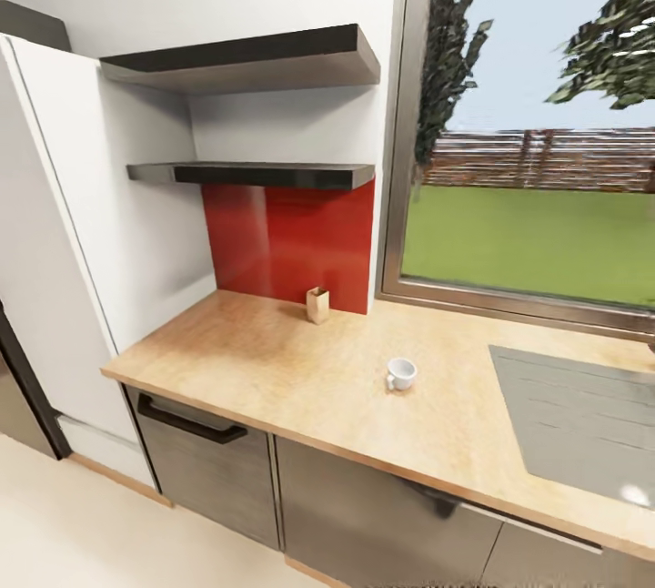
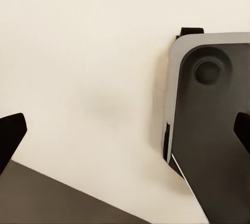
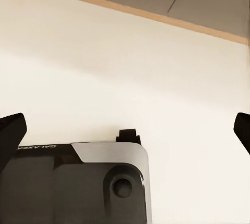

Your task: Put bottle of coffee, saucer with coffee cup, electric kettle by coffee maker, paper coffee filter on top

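**Head view: closing in on the counter, both arms low and empty**

Head view, near to far: the cabinet fronts run along the lower edge, the dark drawer handle [image 1: 191, 422] at about 7 o'clock. Above them lies the wooden countertop [image 1: 273, 360]. The coffee cup [image 1: 399, 374] stands on it just right of centre, upright, handle turned toward 8 o'clock. Farther back, at roughly 10 o'clock from the cup and near the red backsplash [image 1: 287, 242], stands a small tan item [image 1: 317, 304], possibly the paper filter; I cannot say for certain. At 3 o'clock a grey inset panel [image 1: 582, 415] is set into the counter. Two dark shelves [image 1: 255, 174] hang above.

The left gripper [image 2: 125, 127] and right gripper [image 3: 125, 130] both point down at pale floor beside the robot's base, fingertips spread wide with nothing between them.

Judging from this, the robot is on approach. It should stop square to the counter, near enough that the cup is reachable, then raise an arm well above the edge before extending.
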Available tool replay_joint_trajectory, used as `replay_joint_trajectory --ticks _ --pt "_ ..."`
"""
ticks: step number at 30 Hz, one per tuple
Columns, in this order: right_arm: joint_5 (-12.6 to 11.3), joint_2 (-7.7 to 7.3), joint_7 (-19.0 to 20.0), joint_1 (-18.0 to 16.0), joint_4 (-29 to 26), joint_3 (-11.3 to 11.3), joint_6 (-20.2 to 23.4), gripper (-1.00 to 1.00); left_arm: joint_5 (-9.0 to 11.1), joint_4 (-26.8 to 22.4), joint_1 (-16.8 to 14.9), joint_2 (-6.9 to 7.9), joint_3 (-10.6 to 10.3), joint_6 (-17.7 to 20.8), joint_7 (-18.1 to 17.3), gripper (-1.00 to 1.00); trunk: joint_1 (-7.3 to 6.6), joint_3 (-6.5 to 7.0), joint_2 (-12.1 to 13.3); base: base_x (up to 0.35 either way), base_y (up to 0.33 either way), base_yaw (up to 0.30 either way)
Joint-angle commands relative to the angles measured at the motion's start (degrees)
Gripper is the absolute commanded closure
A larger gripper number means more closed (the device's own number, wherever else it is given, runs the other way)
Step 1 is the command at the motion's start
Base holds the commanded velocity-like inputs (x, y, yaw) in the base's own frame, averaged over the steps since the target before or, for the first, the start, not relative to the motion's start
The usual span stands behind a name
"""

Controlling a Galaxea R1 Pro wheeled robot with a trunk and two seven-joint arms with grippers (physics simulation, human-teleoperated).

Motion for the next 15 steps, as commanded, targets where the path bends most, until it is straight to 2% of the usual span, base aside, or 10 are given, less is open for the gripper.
replay_joint_trajectory --ticks 1,11,15 --pt "-0.6 -0.01 0.2 0.0 0.0 0.5 0.1 -1.0 0.5 -0.1 0.1 0.05 -0.5 0.3 0.2 -1.0 0.02 -0.02 0.0 0.002 0.009 -0.297" --pt "-0.6 -0.01 0.2 0.0 0.0 0.5 0.1 -1.0 0.4 -0.1 0.2 0.1 -0.6 0.3 0.5 -1.0 0.02 -0.06 0.0 0.0 0.002 -0.298" --pt "-0.6 0.04 0.2 0.0 0.0 0.5 0.1 -1.0 0.4 -0.1 0.2 0.1 -0.6 0.3 0.5 -1.0 0.02 -0.27 0.0 0.0 0.0 -0.23"
